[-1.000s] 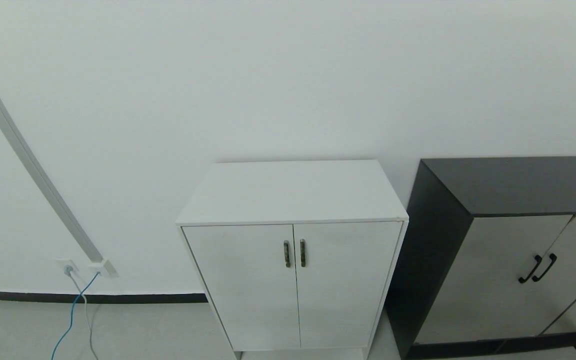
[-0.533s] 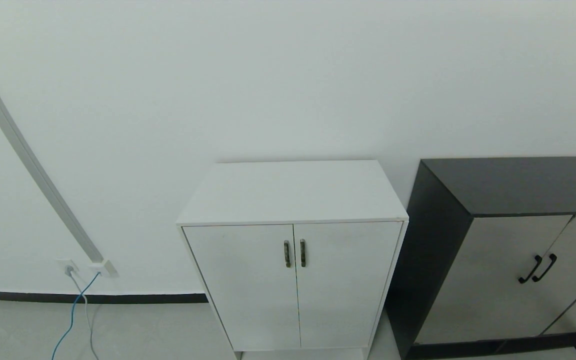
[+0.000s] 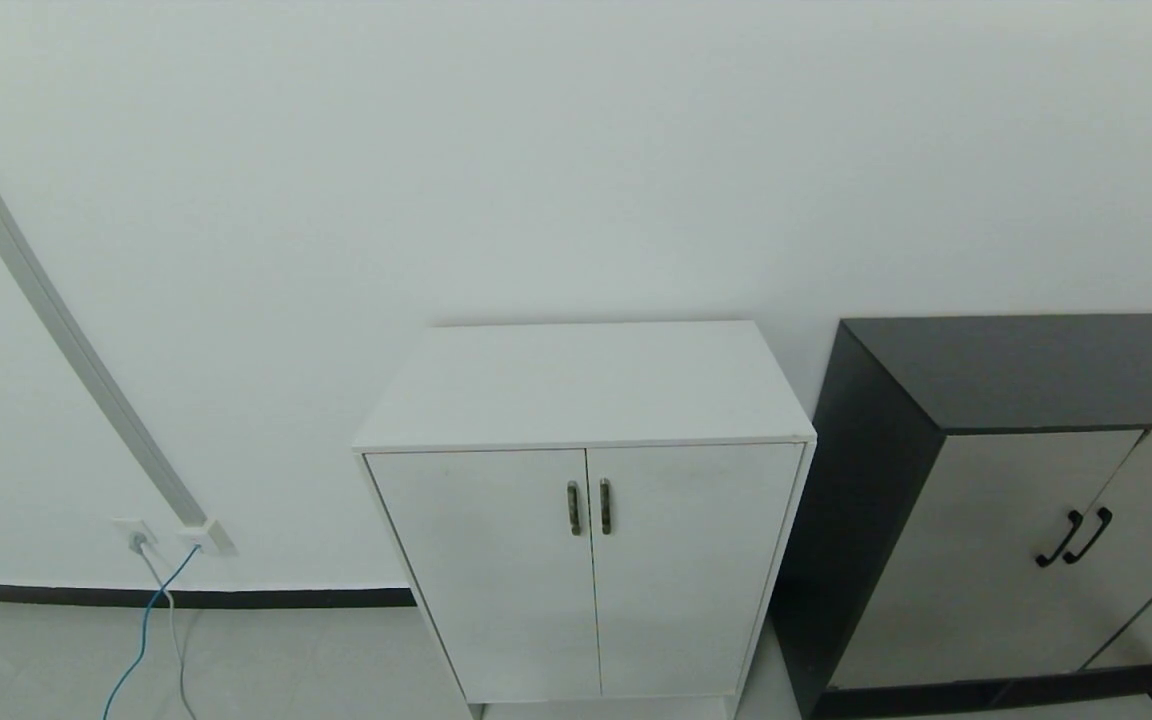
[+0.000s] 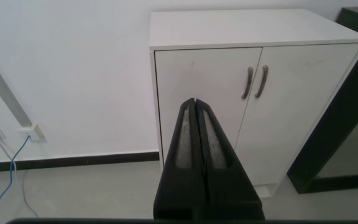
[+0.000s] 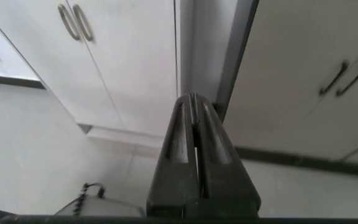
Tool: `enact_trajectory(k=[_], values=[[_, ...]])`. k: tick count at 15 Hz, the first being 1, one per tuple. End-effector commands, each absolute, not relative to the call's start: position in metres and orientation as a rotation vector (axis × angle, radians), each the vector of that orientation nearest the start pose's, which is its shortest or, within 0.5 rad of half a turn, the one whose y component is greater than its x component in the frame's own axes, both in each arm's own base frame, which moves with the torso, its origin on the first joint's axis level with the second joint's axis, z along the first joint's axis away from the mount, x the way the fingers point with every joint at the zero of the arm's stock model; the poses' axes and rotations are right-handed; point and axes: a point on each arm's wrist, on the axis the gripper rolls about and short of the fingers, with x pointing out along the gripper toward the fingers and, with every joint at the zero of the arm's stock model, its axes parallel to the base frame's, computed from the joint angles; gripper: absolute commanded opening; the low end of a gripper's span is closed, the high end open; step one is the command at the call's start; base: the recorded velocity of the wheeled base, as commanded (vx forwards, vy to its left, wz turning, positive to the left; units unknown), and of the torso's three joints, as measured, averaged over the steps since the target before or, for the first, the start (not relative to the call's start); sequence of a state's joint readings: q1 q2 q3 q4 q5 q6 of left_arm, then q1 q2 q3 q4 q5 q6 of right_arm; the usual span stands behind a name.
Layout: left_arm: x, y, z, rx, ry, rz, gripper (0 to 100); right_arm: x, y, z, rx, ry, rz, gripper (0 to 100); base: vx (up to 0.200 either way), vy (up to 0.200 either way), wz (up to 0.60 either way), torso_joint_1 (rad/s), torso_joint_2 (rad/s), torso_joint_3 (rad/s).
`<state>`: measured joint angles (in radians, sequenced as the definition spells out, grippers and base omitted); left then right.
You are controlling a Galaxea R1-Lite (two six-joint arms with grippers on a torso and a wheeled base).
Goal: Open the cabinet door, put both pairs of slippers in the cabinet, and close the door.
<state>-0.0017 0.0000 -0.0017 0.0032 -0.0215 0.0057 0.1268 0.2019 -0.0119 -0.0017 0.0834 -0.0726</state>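
The white cabinet [image 3: 586, 480] stands against the wall with both doors shut, its two dark handles [image 3: 589, 507] side by side at the middle seam. In the left wrist view my left gripper [image 4: 195, 106] is shut with nothing in it, held some way in front of the cabinet's left door [image 4: 201, 87]. My right gripper [image 5: 193, 99] is also shut and holds nothing. It hangs low over the floor, in front of the gap between the white cabinet [image 5: 129, 56] and the black one.
A black cabinet [image 3: 1016, 480] with grey doors and black handles [image 3: 1074, 537] stands close on the white one's right. On the left, a wall socket [image 3: 136, 532] feeds a blue cable [image 3: 141, 640] down to the floor, and a slanted cable duct [image 3: 56, 320] runs up the wall.
A dark shape at the head view's lower right corner has gone out of sight. The cabinet and its doors have not moved.
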Motion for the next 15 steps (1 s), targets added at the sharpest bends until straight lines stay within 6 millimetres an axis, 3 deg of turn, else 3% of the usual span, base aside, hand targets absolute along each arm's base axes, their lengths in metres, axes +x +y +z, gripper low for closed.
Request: enact_trajectory(k=[1, 2, 6, 12, 15], values=[[-0.023, 0.000, 0.076, 0.006, 0.001, -0.023, 0, -0.008, 0.001, 0.082, -0.070, 0.184, 0.214, 0, 0.000, 0.000, 0.00, 0.000, 0.00, 0.000], [-0.023, 0.000, 0.076, 0.006, 0.001, -0.023, 0, -0.006, 0.000, 0.080, -0.077, 0.214, 0.119, 0, 0.000, 0.000, 0.00, 0.000, 0.00, 0.000], [-0.023, 0.000, 0.076, 0.005, 0.001, -0.021, 0, -0.011, 0.000, 0.078, -0.063, 0.159, 0.035, 0, 0.000, 0.000, 0.00, 0.000, 0.00, 0.000], [-0.023, 0.000, 0.076, 0.006, 0.003, -0.021, 0, -0.023, 0.000, 0.076, -0.054, 0.003, 0.003, 0, 0.000, 0.000, 0.00, 0.000, 0.00, 0.000], [-0.023, 0.000, 0.076, 0.006, 0.001, -0.021, 0, -0.023, 0.000, 0.076, 0.068, -0.003, -0.008, 0, 0.000, 0.000, 0.00, 0.000, 0.00, 0.000]])
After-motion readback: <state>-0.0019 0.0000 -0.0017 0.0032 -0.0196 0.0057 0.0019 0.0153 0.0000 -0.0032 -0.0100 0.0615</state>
